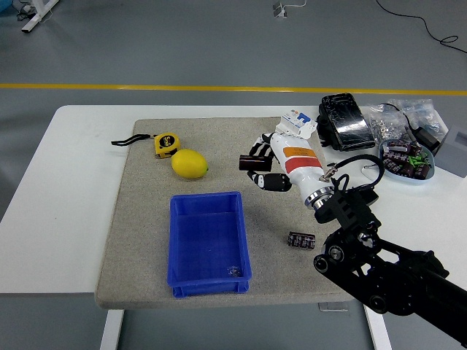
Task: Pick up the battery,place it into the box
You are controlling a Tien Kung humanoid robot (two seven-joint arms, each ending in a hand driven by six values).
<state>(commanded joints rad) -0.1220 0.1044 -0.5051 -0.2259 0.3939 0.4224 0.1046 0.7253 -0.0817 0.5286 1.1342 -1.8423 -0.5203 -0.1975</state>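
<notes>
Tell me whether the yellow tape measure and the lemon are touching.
Touching, by the look of it. The head view shows no grey mat between the tape measure and the lemon just below and to its right.

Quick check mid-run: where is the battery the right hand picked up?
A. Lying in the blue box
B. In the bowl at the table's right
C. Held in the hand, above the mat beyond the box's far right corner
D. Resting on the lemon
C: the right hand grips a dark battery above the grey mat, not yet over the blue box.

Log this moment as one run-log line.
right hand: shut on battery | above mat, beyond box | second battery on mat | not yet placed
</notes>
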